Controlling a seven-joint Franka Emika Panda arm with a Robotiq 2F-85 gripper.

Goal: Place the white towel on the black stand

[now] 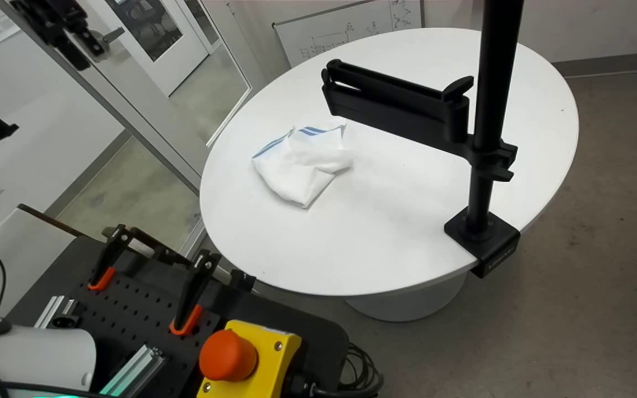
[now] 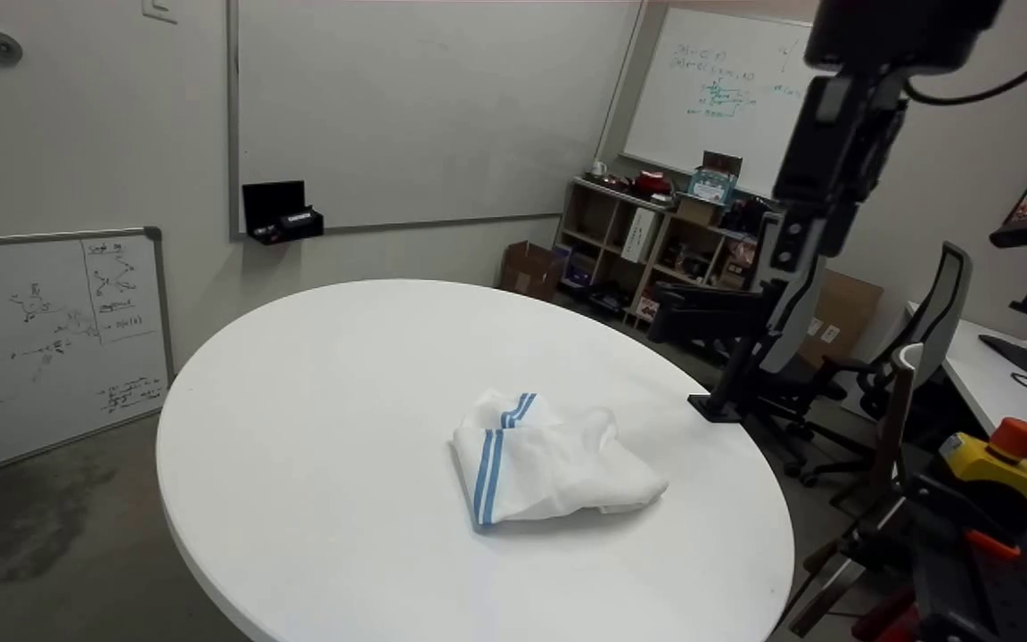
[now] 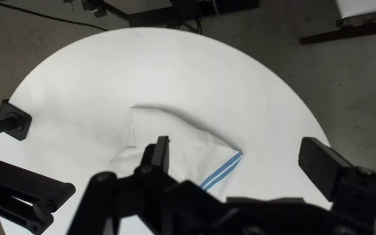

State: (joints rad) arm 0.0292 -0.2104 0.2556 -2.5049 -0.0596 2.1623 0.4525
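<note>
Pincer: spread wide, empty, presumably for grasping. White towel: rumpled, on tabletop. Black stand: tabletop edge, likely for steadiness.

My gripper dangles upper right in an exterior view, black stand just below it in frame. White towel is kinda crumpled on the round table, lower middle, blue stripes down its left.
</note>
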